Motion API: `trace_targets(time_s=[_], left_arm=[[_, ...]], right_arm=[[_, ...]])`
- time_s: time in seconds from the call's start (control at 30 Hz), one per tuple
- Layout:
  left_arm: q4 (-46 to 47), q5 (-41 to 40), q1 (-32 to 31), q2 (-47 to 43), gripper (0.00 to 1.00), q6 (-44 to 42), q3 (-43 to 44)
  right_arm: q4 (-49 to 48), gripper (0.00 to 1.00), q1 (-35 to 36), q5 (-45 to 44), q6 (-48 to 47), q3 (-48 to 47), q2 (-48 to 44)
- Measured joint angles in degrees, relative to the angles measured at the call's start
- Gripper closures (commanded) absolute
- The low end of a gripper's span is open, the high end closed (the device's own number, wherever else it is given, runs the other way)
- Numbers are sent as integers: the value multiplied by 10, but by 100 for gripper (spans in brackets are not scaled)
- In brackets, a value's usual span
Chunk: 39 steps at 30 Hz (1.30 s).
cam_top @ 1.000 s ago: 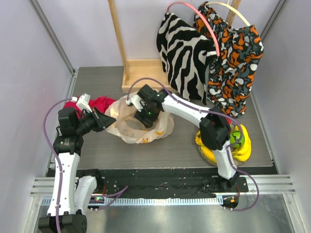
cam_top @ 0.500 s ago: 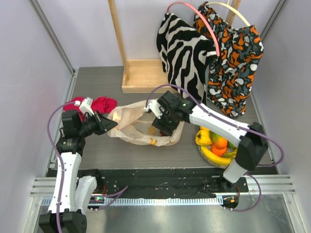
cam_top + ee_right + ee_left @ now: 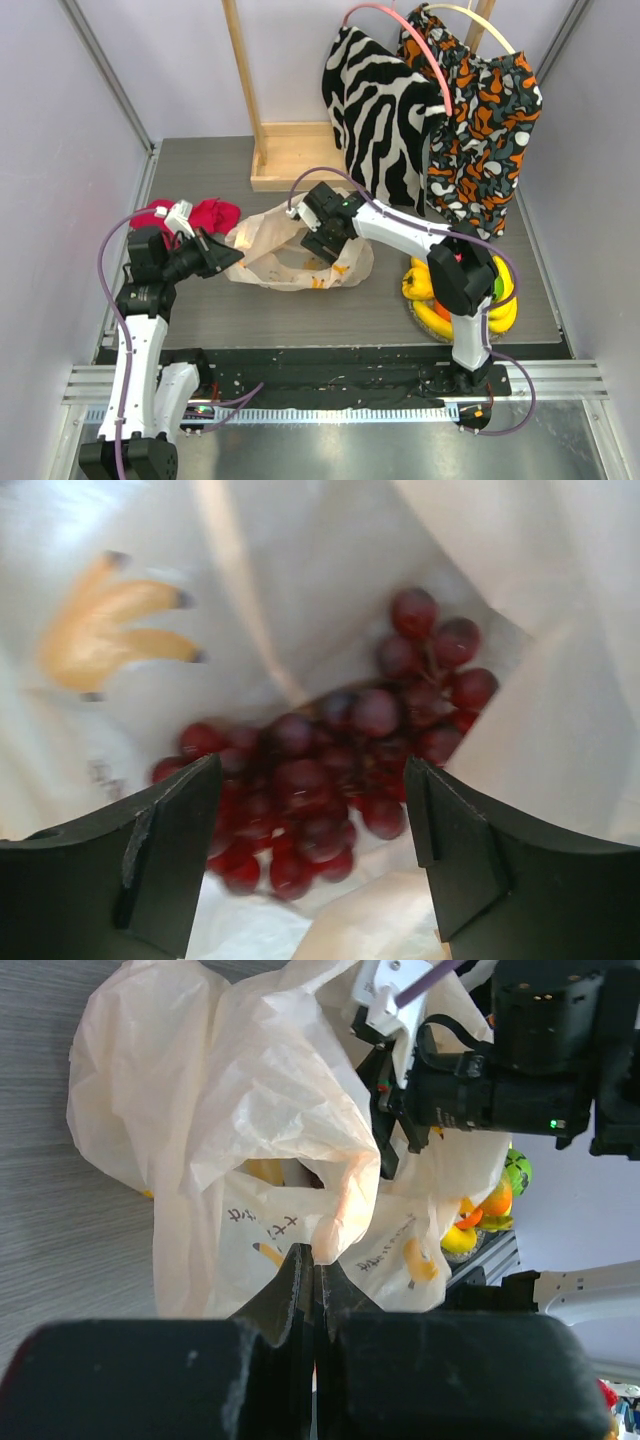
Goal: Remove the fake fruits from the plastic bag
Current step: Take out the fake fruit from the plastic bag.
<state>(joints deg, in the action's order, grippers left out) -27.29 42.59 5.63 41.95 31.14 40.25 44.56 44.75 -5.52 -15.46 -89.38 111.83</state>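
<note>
The cream plastic bag (image 3: 285, 258) printed with small bananas lies on the grey table. My left gripper (image 3: 232, 258) is shut on the bag's left edge (image 3: 335, 1230). My right gripper (image 3: 322, 240) is open inside the bag's mouth, its fingers (image 3: 165, 850) on either side of a dark red grape bunch (image 3: 330, 780) lying in the bag. Bananas (image 3: 500, 305), an orange (image 3: 440, 308) and a green fruit (image 3: 497, 288) lie on the plate at the right, half hidden by my right arm.
A red cloth (image 3: 205, 213) lies behind my left gripper. A wooden stand (image 3: 290, 160) is at the back. Patterned clothes (image 3: 430, 120) hang on hoops at the back right. The woven plate (image 3: 425, 325) sits near the front right.
My right arm swung right toward the plate, then came back left, and its gripper is in the bag over the grapes. The bag shifted a little. My left gripper kept its hold.
</note>
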Motion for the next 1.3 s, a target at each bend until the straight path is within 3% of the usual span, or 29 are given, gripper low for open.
trace_targets(time_s=[0.1,0.2,0.23,0.3,0.37,0.57,0.73,1.0,1.3], left_arm=[[0,0,0,-3,100,0,0],[0,0,0,-3,100,0,0],[0,-1,0,-3,100,0,0],[0,-1,0,-3,100,0,0],[1,-1,0,-4,100,0,0],[6,-1,0,-5,100,2,0],[10,-4,0,5,100,3,1],[16,-20,0,31,100,3,19],[22,-53,0,63,100,-2,42]], right_arm=[[-1,24,-10,-17,1,2,12],[-5,45,-16,-24,-1,15,14],[-6,62,-16,-24,-1,21,15],[0,83,-17,-20,-9,25,22],[6,98,-17,-13,-12,17,35],[38,99,-15,57,-18,-110,86],[37,99,0,145,-17,-211,66],[53,99,51,226,-16,-211,-51],[65,99,41,260,-31,-208,-141]])
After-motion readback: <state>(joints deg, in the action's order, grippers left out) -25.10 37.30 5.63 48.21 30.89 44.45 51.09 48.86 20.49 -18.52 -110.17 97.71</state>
